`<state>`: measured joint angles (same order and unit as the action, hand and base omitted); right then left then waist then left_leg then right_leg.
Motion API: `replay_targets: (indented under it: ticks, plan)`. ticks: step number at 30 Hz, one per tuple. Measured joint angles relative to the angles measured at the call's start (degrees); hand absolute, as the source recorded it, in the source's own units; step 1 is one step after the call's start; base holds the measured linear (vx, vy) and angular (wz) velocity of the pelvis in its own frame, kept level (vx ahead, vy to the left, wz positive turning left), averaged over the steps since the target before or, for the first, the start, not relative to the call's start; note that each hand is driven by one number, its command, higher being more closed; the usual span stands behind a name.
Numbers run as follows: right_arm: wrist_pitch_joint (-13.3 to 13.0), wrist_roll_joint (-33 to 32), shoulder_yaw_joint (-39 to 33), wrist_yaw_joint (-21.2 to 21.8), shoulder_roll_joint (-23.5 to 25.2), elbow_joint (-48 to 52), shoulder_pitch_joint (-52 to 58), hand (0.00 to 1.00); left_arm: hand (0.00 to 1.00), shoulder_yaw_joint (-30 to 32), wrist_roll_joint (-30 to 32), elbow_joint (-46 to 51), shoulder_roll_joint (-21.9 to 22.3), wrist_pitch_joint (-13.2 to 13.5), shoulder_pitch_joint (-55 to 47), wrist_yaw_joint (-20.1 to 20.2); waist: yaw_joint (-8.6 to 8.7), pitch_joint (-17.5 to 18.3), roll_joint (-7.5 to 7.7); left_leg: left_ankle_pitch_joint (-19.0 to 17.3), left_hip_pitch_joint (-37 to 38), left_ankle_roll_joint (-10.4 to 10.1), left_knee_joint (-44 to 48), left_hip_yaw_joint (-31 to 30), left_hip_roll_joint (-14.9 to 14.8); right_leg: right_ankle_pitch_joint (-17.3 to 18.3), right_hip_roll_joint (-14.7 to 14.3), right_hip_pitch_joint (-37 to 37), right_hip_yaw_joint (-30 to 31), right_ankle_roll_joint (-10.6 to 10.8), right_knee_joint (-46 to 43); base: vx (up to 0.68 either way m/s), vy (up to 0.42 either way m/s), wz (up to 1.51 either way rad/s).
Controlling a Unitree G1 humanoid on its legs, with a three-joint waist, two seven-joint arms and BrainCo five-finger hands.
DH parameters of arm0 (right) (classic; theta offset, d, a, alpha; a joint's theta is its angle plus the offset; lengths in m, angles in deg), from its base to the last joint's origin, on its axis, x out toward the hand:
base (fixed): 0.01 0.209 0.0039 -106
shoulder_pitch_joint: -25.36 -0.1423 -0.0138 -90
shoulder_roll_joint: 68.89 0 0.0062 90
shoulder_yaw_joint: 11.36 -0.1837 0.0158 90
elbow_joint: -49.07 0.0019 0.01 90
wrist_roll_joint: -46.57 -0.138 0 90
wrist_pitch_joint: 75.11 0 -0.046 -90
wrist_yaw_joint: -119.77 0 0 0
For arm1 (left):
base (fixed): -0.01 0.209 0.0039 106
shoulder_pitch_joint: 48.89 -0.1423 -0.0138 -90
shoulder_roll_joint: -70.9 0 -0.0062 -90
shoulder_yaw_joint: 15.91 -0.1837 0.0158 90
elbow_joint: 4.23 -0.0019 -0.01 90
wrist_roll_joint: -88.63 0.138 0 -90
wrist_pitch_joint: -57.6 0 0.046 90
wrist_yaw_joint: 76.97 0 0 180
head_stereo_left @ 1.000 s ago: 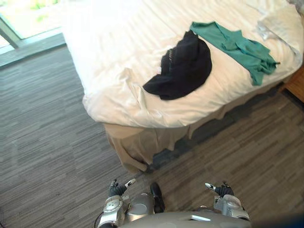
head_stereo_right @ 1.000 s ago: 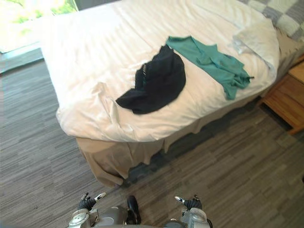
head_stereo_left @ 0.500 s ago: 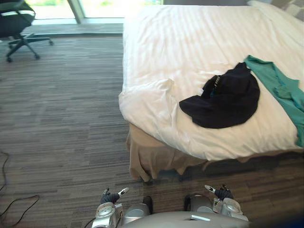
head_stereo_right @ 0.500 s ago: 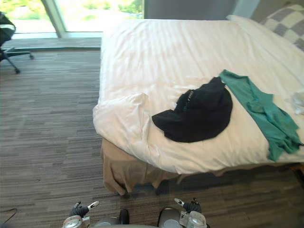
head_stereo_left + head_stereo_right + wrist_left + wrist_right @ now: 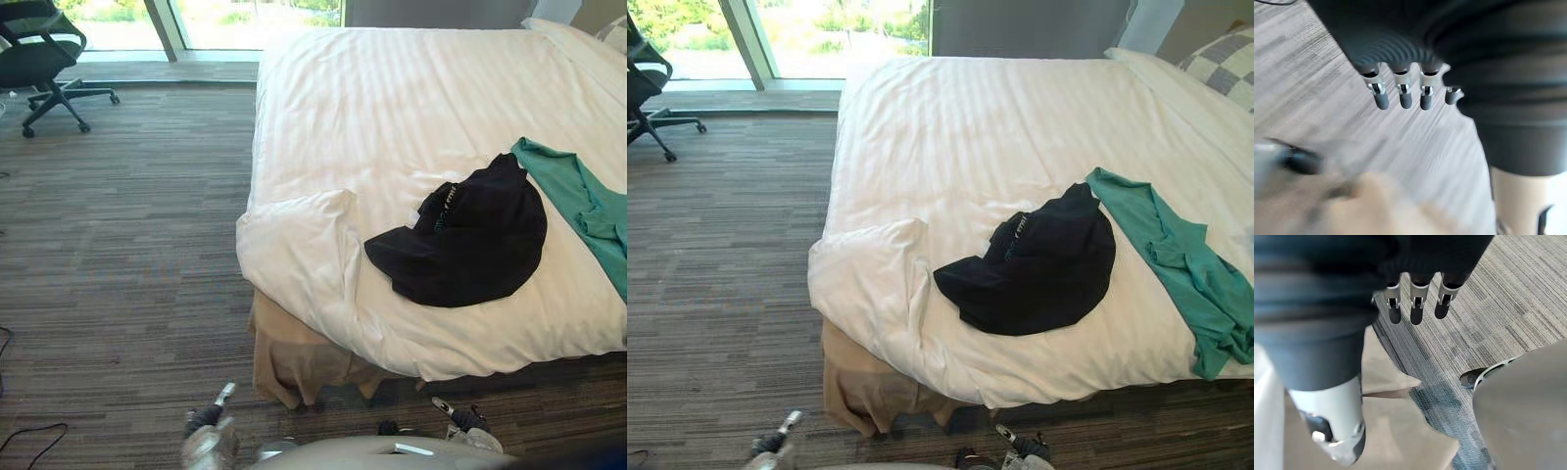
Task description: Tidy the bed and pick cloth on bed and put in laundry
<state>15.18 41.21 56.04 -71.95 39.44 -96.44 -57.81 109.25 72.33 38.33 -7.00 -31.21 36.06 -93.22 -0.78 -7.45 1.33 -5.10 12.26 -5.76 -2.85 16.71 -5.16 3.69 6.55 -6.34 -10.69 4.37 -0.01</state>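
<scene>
A black cloth (image 5: 460,240) lies crumpled on the white bed (image 5: 392,98), near its front edge. Beside it, toward the right, a green cloth (image 5: 586,208) is spread out. The duvet's near corner (image 5: 299,240) is folded back and rumpled. My left hand (image 5: 203,423) hangs low over the carpet in front of the bed, its fingers (image 5: 1400,93) straight and holding nothing. My right hand (image 5: 461,419) also hangs low over the floor, its fingers (image 5: 1416,303) straight and empty. Both hands are well short of the bed.
A beige bed skirt (image 5: 294,357) hangs below the duvet at the near corner. A black office chair (image 5: 39,59) stands at the far left by the window (image 5: 823,24). A checked pillow (image 5: 1227,61) lies at the head of the bed. Grey striped carpet (image 5: 118,245) covers the floor.
The whole picture has swung round, so the camera has moved; the cloths lie as before. My left hand has swung a little outward and lower.
</scene>
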Motion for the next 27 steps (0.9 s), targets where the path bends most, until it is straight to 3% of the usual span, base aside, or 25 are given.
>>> replay_targets:
  ticks: [6, 11, 14, 18, 21, 27]
  plan:
    - [-0.79, -0.14, -1.97, -0.8, -0.29, 0.69, 2.32, 0.0, 0.0, 4.32, -9.48, 12.74, -4.61, 5.23, 2.7, -6.39, -0.08, 0.76, -1.01, -0.01, -0.6, 0.02, -0.14, -0.82, -0.02, 0.0, 0.04, -0.29, -2.15, 0.0, 0.61, -0.02, -0.019, 0.12]
    - [-0.77, -1.42, -1.42, -0.98, -1.18, 0.66, 5.09, 0.0, 0.0, 3.58, -9.91, 22.02, -5.29, 6.91, 3.13, -10.26, 0.03, 1.95, -1.98, -0.03, -0.8, 0.07, -0.31, -1.6, -0.32, -0.07, -0.24, -0.83, -3.24, -0.1, 1.06, -0.04, -0.021, 0.12]
    - [-0.8, -2.33, -0.6, -0.9, -1.36, 0.68, 6.09, 0.0, 0.0, -0.33, -5.96, 30.61, -7.62, 6.99, 2.84, -11.82, 0.01, 2.61, -2.13, -0.01, -1.16, 0.11, -0.8, -1.85, -0.67, -0.14, -0.63, -0.88, -4.06, -0.21, 1.16, -0.05, -0.024, 0.13]
    - [-0.84, -2.34, 0.69, 0.16, -2.58, 0.55, 6.84, 0.0, 0.0, -6.62, 6.64, 39.42, -8.92, 6.82, 2.49, -13.49, 0.22, 3.61, -2.39, -0.05, -0.64, 0.21, -0.76, -1.74, -0.6, -0.32, -0.68, -1.3, -3.68, -0.44, 1.22, -0.01, -0.006, -0.02]
    - [-1.06, -2.29, 0.58, 0.88, -2.96, 0.32, 6.85, 0.0, 0.0, -11.07, 13.91, 40.64, -9.31, 6.33, 3.19, -13.71, 0.56, 3.44, -2.71, -0.33, -0.32, 0.59, 0.22, -1.38, -0.47, -0.73, -0.62, -1.42, -2.3, -0.66, 1.22, -0.03, 0.005, -0.16]
    - [-1.26, -2.27, -1.66, 2.65, -3.16, -0.55, 8.61, 0.0, 0.0, -17.96, 24.53, 40.82, -15.56, 5.08, 7.32, -10.85, 2.43, 2.77, -3.78, -1.82, -1.38, 1.19, 2.84, 0.1, -0.65, -1.06, -0.67, -0.23, -0.75, -0.6, 0.03, -0.07, -0.007, -0.15]
